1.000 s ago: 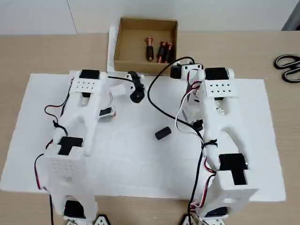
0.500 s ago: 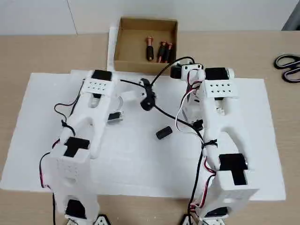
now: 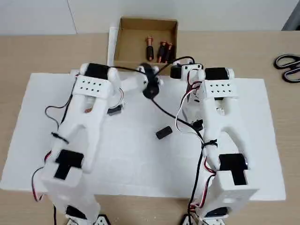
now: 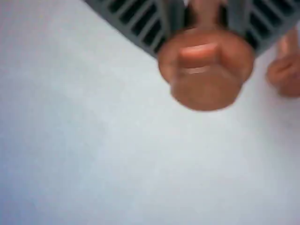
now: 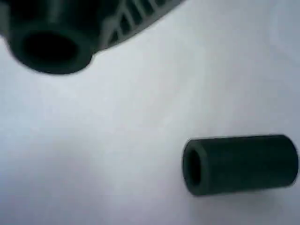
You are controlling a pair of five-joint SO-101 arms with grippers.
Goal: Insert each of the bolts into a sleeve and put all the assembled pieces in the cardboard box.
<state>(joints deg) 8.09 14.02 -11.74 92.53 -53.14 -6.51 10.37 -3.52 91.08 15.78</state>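
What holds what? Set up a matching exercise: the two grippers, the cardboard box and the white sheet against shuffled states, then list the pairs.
1 left gripper
2 right gripper
3 cardboard box
4 white sheet

A shut on a sleeve
B holds three assembled pieces
C shut on a bolt
D bears a loose sleeve

Pairs: 1-C; 2-A; 3-B; 4-D

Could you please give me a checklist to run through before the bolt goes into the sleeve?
1. Bolt clamped in left gripper: ok.
2. Held sleeve gripped by right gripper: ok.
3. Held sleeve's bore unblocked: ok.
4. Bolt lined up with held sleeve: not ok, arms apart.
5. Loose sleeve lying free on mat: ok.
6. Cardboard box has free floor: ok.
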